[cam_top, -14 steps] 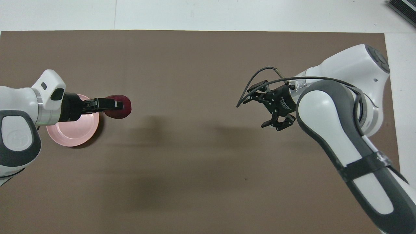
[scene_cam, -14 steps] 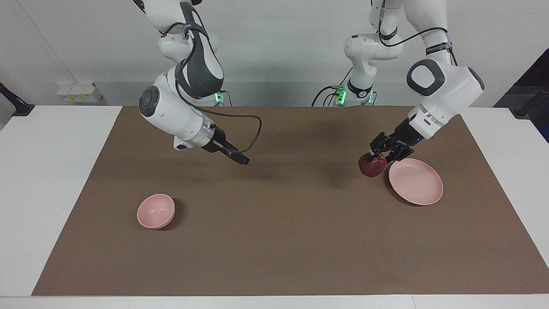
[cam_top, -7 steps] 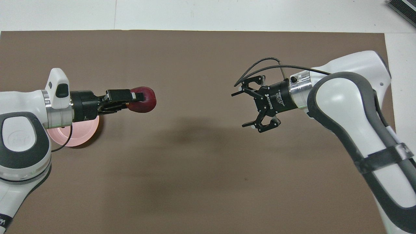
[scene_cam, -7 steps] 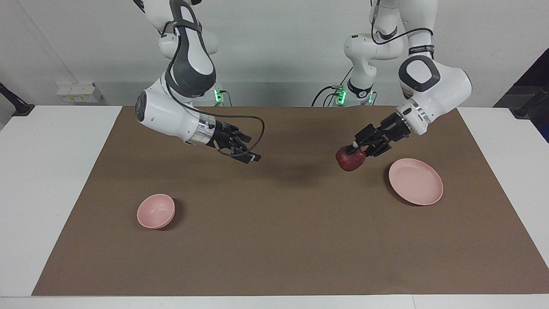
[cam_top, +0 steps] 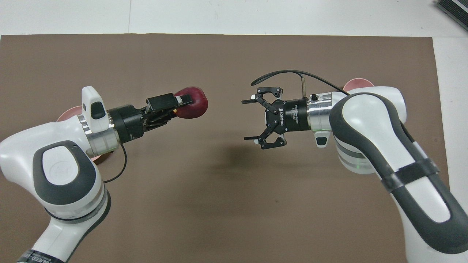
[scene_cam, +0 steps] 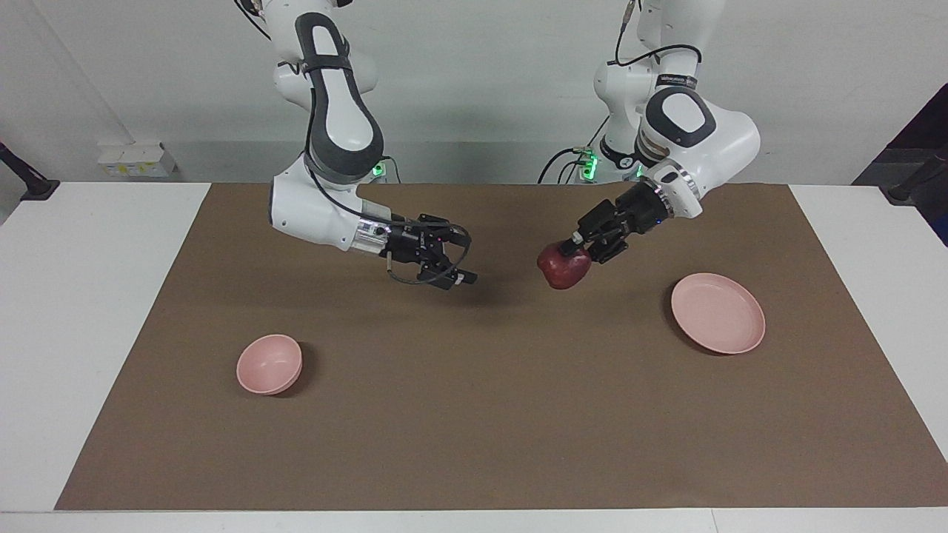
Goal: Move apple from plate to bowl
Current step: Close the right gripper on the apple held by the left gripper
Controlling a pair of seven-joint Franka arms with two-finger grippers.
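Item: apple [scene_cam: 563, 269], clenched in left end effector [scene_cam: 577, 255], airborne over surface [scene_cam: 518, 414], clear of plate [scene_cam: 718, 312]. Right end effector [scene_cam: 446, 268] released, spread, facing it. Handover advice: centre apple between spread fingers before releasing; bowl [scene_cam: 269, 363] awaits.

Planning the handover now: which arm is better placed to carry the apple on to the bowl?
The right arm, probably. Its claw is open, aimed at the apple over mid-table, and the bowl lies at its end. The left claw grips the apple, near the plate.
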